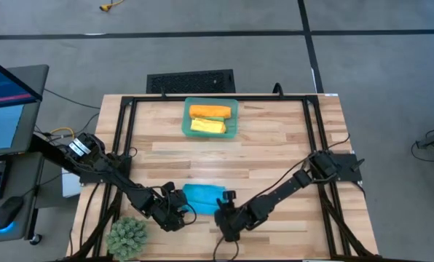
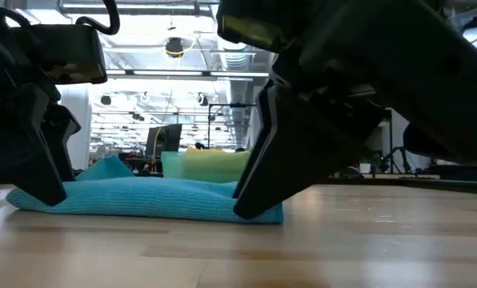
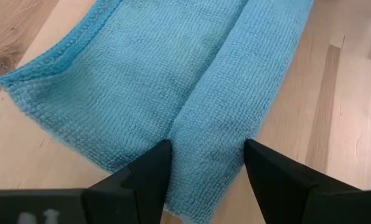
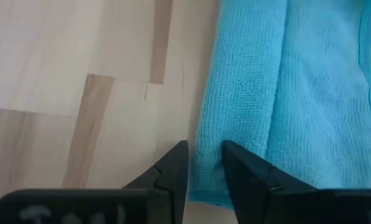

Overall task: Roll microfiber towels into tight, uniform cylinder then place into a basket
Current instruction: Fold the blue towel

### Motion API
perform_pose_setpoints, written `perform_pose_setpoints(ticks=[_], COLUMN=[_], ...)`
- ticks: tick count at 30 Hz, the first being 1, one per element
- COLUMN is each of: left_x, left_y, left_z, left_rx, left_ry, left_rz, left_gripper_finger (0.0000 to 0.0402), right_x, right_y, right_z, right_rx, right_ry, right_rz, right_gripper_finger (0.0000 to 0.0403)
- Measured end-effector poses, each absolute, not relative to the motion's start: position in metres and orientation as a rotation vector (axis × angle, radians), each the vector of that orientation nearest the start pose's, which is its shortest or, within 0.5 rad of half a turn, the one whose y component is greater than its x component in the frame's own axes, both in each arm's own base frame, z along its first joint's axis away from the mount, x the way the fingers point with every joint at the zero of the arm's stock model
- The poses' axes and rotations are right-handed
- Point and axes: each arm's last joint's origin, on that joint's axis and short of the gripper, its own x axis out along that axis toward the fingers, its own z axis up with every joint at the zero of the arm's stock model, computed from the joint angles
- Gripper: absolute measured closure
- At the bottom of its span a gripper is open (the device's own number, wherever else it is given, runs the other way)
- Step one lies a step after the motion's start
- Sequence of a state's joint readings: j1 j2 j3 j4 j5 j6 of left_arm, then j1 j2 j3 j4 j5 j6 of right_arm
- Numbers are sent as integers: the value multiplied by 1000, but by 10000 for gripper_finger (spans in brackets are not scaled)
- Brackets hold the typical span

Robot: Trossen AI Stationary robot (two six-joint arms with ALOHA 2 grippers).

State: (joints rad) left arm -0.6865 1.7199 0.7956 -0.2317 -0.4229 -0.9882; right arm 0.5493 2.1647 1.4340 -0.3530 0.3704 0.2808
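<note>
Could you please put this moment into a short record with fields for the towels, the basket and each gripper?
towel being rolled: blue towel, partly rolled, flat on the table near its front edge
left gripper: open, jaws astride the rolled fold at one end
right gripper: jaws narrowed on the roll's edge at the other end
basket: at the table's far side, holding an orange roll and a yellow roll
green towel: in the basket, partly showing between the orange and yellow rolls
bystander item: spiky plant ball, front left corner

Two dark jointed arms (black cabling alongside), wedge-shaped fingers (image 3: 148,177), possibly matte.
</note>
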Motion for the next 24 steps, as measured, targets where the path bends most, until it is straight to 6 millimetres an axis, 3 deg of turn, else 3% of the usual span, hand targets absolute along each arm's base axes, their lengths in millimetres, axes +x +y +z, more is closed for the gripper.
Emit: perform_pose_setpoints(ticks=[8,14,20,24], left_x=[234,234,234,234], left_y=[-176,-176,-176,-176], left_z=[119,119,119,119], left_rx=[-294,-294,-294,-293], left_ry=[966,966,966,967], left_rz=[258,258,258,257], left_gripper_finger=[205,205,205,205], right_x=[381,383,383,385], right_y=[210,207,210,220], right_z=[122,121,123,139], right_rx=[-68,-71,-78,-120], right_ry=[1037,1025,1020,977], right_rz=[104,72,72,107], right_gripper_finger=[247,233,248,270])
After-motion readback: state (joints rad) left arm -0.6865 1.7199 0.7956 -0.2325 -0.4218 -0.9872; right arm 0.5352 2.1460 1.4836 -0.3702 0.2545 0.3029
